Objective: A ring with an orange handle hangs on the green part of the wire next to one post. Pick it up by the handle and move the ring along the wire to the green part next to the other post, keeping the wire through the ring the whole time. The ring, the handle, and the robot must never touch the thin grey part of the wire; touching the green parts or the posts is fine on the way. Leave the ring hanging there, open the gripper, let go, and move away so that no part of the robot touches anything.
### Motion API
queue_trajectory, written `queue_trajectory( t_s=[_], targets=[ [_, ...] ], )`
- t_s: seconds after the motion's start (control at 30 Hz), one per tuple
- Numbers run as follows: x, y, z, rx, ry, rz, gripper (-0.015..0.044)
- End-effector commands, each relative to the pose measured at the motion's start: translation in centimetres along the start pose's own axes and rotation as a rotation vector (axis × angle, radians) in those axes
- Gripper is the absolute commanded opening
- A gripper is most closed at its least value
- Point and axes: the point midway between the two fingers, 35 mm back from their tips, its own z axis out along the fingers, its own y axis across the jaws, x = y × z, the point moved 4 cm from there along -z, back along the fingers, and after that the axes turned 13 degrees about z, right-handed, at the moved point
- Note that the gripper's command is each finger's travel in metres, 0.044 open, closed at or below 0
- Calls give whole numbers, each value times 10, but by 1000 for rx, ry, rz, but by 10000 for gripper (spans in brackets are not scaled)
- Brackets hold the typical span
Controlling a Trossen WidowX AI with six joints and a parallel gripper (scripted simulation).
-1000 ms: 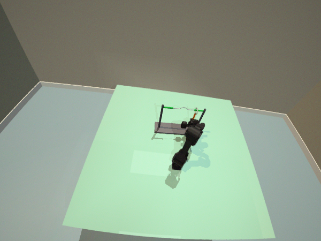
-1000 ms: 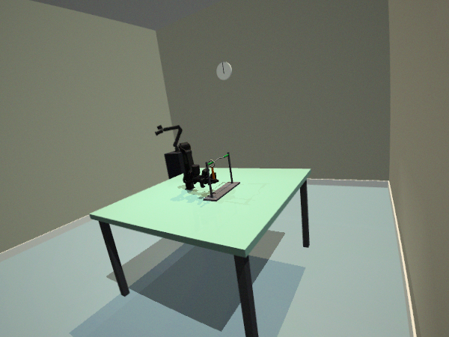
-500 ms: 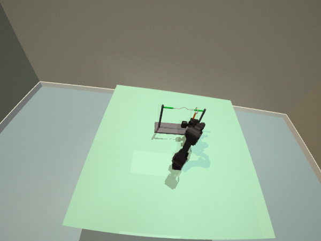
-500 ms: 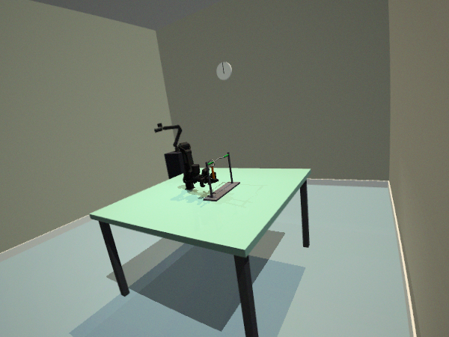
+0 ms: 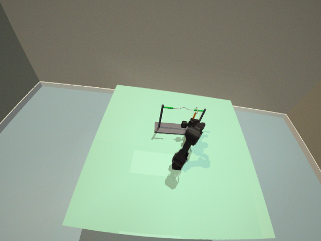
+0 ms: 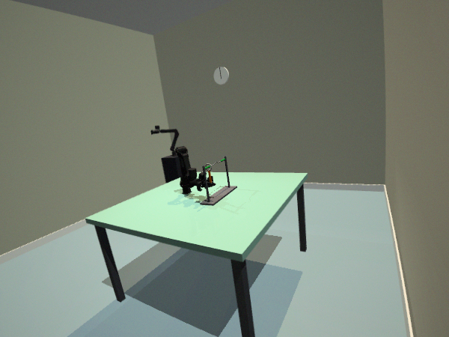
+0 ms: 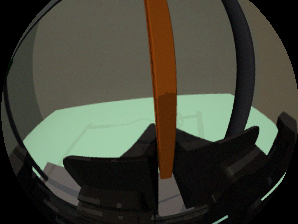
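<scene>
The ring (image 5: pixel 197 108) (image 6: pixel 206 165) is around the green part beside the right post (image 5: pixel 202 115) (image 7: pixel 245 70) in the top view, which is the nearer post in the exterior view. Its orange handle (image 5: pixel 195 115) (image 6: pixel 210 176) (image 7: pixel 164 65) points down. My gripper (image 5: pixel 193 119) (image 6: pixel 211 183) (image 7: pixel 157 127) is shut on the lower part of the handle. The thin grey wire (image 5: pixel 183 107) has a small bump and runs to the other green part (image 5: pixel 168 107) (image 6: pixel 223 160) at the left post (image 5: pixel 161 116) (image 6: pixel 227 174). Whether the ring touches the wire is too small to tell.
The posts stand on a flat grey-brown base (image 5: pixel 169 129) (image 6: pixel 224 195) (image 7: pixel 62 185) on the green table (image 5: pixel 120 201) (image 6: pixel 161 217). The arm (image 5: pixel 186 147) reaches in from the front, below the wire. A dark stand with a bent arm (image 6: pixel 175 142) shows behind the robot.
</scene>
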Motion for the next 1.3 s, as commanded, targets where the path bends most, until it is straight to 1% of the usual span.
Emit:
queue_trajectory(
  t_s=[0.0, 1.27],
  targets=[
    [-1, 0, 0, 3, -4, 1, -150],
    [7, 36, 1, 4, -5, 9, -150]
  ],
)
